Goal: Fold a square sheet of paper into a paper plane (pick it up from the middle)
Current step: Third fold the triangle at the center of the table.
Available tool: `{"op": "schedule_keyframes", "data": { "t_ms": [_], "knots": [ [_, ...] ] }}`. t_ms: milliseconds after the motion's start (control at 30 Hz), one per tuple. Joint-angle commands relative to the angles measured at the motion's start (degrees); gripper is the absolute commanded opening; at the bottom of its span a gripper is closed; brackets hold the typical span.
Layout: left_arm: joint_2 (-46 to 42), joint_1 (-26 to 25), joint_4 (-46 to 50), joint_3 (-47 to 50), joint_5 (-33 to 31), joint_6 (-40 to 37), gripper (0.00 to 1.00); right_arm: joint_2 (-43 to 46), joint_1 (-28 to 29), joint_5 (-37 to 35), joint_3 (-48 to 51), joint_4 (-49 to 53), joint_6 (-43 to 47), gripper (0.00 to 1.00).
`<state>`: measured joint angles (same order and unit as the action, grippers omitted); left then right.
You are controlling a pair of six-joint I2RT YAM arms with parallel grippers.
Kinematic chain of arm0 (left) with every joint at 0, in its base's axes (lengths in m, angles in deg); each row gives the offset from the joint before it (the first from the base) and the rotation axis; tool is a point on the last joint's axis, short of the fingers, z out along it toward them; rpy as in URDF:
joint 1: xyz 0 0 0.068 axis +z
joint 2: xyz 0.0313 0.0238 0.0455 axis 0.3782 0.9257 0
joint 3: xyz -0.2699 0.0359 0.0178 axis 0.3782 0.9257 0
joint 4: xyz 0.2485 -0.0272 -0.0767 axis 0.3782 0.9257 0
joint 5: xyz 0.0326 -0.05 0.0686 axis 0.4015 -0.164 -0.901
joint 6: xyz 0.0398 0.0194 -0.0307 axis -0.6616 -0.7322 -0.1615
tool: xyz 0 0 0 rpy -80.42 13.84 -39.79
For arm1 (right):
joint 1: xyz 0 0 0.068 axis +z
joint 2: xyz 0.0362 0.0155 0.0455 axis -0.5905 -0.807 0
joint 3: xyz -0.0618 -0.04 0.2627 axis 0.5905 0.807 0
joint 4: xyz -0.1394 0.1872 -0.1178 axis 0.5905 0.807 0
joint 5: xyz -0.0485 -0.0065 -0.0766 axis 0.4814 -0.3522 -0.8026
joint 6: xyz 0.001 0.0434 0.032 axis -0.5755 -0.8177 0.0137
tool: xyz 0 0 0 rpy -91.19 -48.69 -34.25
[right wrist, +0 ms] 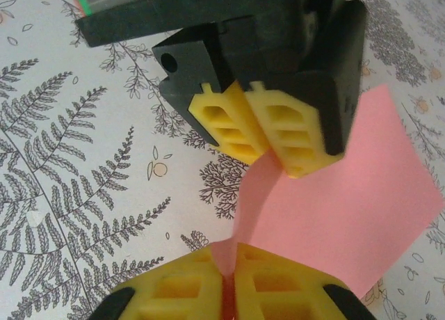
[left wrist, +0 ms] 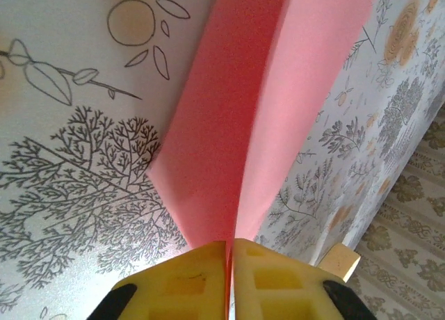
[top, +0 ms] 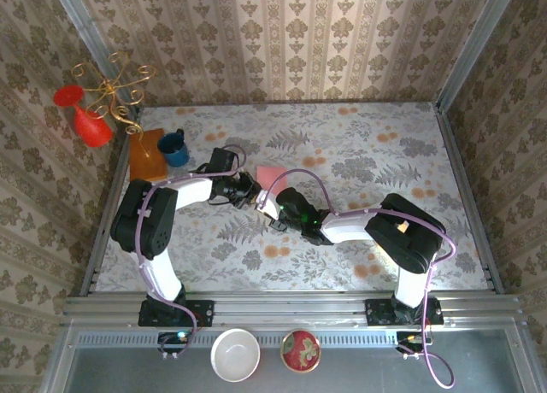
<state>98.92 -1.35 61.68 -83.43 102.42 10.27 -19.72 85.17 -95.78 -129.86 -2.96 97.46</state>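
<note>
Both the left gripper [left wrist: 229,245] and right gripper [right wrist: 228,261] clamp the pink paper sheet [right wrist: 348,195], pinched upward between them near the tabletop's [top: 385,154] middle.

The left fingers [left wrist: 182,282] pinch the creased square sheet of paper [left wrist: 278,111] over the floral tablecloth [left wrist: 69,160].

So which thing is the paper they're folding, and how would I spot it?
Start at the floral table and look to its middle, where the two arms meet. There the square sheet of paper is pinched by the left gripper and the right gripper. It is thin, salmon-pink and bent into a fold, unlike the thicker orange-brown board by the blue mug at the far left.
</note>
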Motion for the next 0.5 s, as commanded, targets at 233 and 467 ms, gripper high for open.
{"op": "schedule_keyframes", "data": {
  "t_ms": [233, 467],
  "knots": [
    [-7.2, 4.8, 2.3, 3.3, -3.8, -2.7, 0.37, 5.1, -1.7, 10.2, 1.6, 4.8, -6.8, 0.03],
    [-9.7, 3.7, 1.2, 2.1, -4.3, -5.3, 0.40, 6.4, -2.8, 15.5, 3.1, 5.4, -11.3, 0.05]
  ]
}}
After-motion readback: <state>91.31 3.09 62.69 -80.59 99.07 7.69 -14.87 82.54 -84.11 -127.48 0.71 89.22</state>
